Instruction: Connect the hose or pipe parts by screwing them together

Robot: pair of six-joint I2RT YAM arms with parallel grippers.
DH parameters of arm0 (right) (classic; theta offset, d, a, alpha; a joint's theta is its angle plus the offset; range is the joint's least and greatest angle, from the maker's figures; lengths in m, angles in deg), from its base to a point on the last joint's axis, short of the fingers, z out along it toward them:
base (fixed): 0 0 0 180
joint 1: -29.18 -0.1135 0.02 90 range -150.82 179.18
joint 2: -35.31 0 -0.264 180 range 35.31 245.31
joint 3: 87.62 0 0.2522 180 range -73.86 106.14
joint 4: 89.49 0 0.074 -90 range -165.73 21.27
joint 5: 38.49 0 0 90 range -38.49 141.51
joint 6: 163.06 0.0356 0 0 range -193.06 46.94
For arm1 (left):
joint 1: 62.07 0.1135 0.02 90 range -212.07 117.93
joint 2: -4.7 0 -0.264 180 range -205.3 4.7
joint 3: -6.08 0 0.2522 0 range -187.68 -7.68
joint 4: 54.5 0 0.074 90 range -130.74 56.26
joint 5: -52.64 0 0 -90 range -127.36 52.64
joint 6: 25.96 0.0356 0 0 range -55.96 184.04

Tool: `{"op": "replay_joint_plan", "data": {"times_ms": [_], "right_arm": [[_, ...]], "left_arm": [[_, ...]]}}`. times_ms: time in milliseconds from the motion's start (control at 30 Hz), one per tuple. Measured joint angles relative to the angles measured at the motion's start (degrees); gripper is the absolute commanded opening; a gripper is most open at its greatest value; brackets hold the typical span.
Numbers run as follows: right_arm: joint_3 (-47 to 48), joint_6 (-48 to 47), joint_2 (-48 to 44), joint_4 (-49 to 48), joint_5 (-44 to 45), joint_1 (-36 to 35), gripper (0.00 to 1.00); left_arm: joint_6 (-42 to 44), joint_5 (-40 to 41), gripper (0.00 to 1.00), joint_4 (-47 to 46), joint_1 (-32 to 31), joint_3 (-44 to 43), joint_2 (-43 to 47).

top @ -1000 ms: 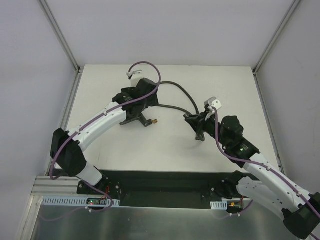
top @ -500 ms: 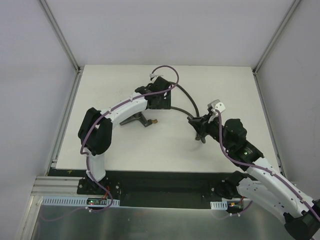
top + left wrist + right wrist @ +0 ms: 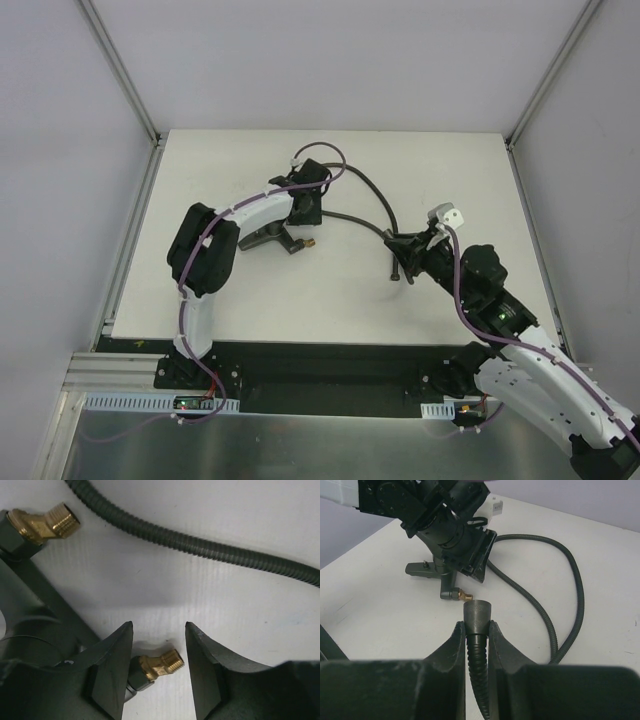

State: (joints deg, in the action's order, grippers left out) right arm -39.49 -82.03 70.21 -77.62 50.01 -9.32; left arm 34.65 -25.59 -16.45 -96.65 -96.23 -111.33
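- The left gripper (image 3: 159, 627), jaws partly apart and holding nothing, hangs over one brass tip (image 3: 161, 664) of the T-fitting (image 3: 272, 238) on the desk (image 3: 350, 300).
- The right gripper (image 3: 476, 626) is clamped on the hose (image 3: 572, 590) just behind its end connector (image 3: 477, 611). The connector's axis points upward, well above the desk.

The white left arm (image 3: 255, 210) folds sharply at the elbow, wrist pointing down, its dark fingers (image 3: 117, 650) parted. The white right arm (image 3: 525, 372) stretches forward, fingers (image 3: 455, 640) clamped on a dark-grey corrugated hose (image 3: 477, 615).
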Motion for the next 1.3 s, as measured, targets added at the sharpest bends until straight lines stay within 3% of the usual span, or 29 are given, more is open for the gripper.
{"op": "replay_joint_plan", "data": {"times_ms": [367, 700, 800, 833, 867, 933, 1200, 1300], "right_arm": [[-0.02, -0.09, -1.20, 0.96, 0.00, 0.00, 0.01], [-0.11, 0.00, -1.95, 1.77, -0.72, 0.00, 0.01], [-0.22, 0.24, -1.77, 1.66, -1.36, 0.00, 0.01], [-0.33, 0.37, -1.68, 1.62, -1.53, 0.00, 0.01], [-0.46, 0.44, -1.49, 1.55, -1.81, 0.00, 0.01], [-0.74, 0.55, -1.01, 1.29, -2.23, 0.00, 0.01], [-2.40, 1.05, 0.50, 1.09, -3.37, 0.00, 0.01], [-2.40, 1.07, 0.26, 1.01, -3.78, 0.00, 0.01]], "left_arm": [[-0.76, -1.64, 0.41, -2.27, 0.04, 11.19, 3.19], [-0.17, -0.28, 0.43, -1.36, 0.17, 29.73, 19.65], [-0.22, 0.74, 0.61, 0.48, 0.55, 32.24, 24.46], [-0.22, 0.83, 0.75, 0.63, 0.59, 32.24, 25.53], [-0.31, 0.81, 0.76, 0.79, 0.59, 31.98, 26.47], [-1.42, 0.83, 0.72, 2.01, 0.57, 30.08, 27.71], [-11.80, 8.37, 0.76, 3.91, 1.42, 16.33, 27.47], [-10.40, 11.56, 0.75, 6.16, 2.08, 8.15, 23.65]]}}
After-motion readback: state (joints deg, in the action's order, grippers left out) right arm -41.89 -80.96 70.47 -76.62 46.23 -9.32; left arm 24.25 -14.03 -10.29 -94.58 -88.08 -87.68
